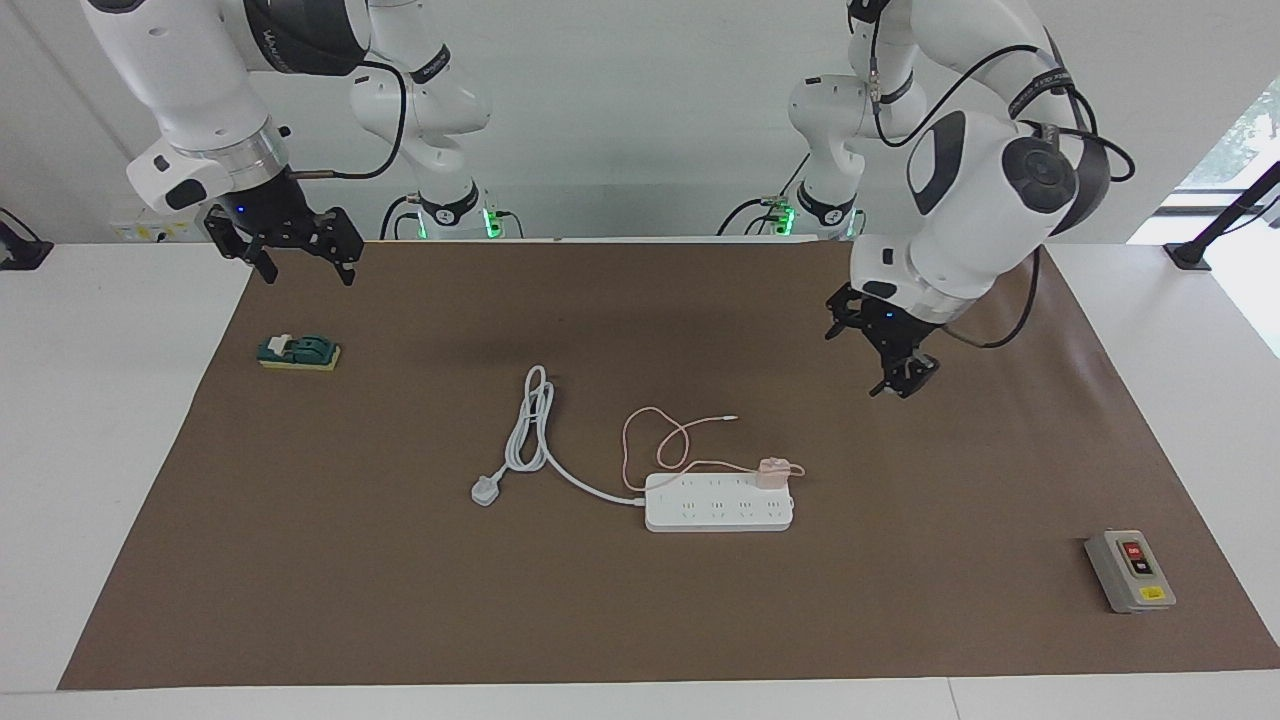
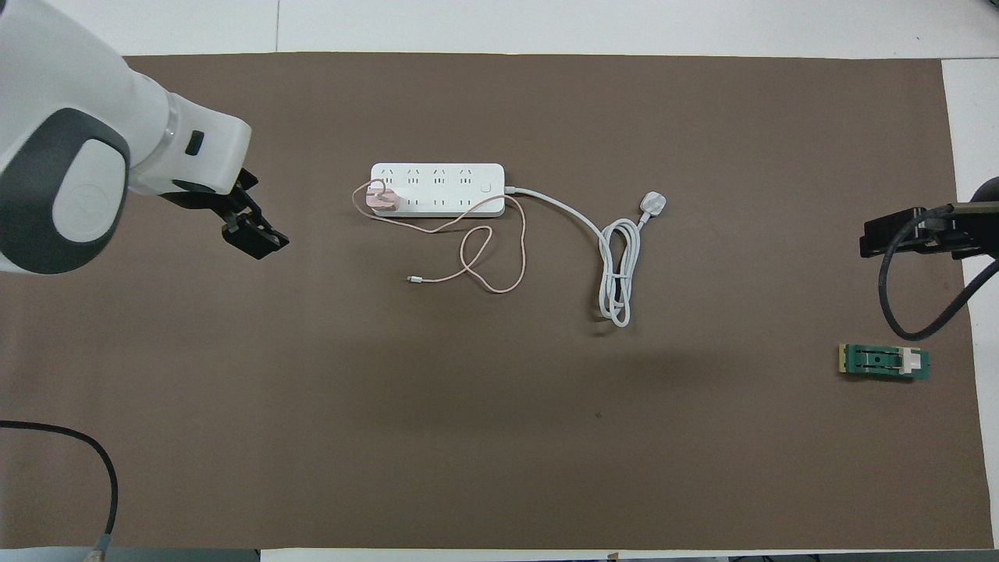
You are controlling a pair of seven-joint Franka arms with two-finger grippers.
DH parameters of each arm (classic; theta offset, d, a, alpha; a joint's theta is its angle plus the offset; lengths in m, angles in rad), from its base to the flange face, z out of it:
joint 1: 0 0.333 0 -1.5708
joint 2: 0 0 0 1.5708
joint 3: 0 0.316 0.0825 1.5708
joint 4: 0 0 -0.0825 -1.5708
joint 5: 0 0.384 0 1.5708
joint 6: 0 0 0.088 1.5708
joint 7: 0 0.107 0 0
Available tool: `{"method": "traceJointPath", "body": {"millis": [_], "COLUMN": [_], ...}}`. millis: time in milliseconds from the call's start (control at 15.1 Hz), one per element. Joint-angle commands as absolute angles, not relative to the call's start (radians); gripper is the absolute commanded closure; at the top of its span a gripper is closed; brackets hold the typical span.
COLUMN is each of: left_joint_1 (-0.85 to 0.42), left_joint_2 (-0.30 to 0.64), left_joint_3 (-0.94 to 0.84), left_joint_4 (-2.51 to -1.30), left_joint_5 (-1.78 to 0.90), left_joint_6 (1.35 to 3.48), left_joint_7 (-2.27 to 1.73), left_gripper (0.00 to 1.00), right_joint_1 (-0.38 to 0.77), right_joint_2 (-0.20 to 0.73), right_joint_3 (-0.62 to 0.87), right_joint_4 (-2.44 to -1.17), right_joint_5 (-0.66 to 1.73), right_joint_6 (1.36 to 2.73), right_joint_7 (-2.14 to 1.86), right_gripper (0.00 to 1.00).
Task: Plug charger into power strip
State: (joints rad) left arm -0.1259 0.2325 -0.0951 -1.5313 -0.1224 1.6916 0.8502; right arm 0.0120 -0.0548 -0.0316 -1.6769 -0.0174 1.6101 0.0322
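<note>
arms: glossy white shells, dark grey joint caps
cables: black, looped outside
grippers: black
bases: green lights

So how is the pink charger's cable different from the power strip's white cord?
The charger's cable is thin and pink, lying in a loose open loop nearer the robots than the power strip; the strip's cord is thick and white, folded into a long tight bundle. The pink cable ends in a tiny connector; the white cord ends in a grey-white three-pin plug. Both lie loose on the brown mat.
</note>
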Motion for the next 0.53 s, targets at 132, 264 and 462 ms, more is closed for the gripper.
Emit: {"method": "traceJointPath", "body": {"millis": [132,264,462], "left_joint_1": [-0.034,-0.020,-0.009], "left_joint_2": [0.207,0.180,0.173], "left_joint_3": [-0.034,-0.020,-0.018], "left_joint_4": [-1.548,-1.552,-1.563], "left_joint_5": [-0.078,-0.072,-0.071], "left_joint_6": [1.634,1.609,1.623], "left_joint_7": [0.687,0.465,0.145], "left_gripper": [0.00,0.00,0.00], "right_joint_1": [0.005,0.005,0.005], "right_joint_2": [-0.052,-0.052,-0.052], "right_joint_3": [-0.023,-0.023,-0.023], "right_joint_4": [-1.669,-1.669,-1.669], "right_joint_5": [-0.011,-0.011,-0.011], "right_joint_6": [1.592,1.592,1.592], "right_joint_7": [0.052,0.052,0.052], "right_gripper": [0.00,0.00,0.00]}}
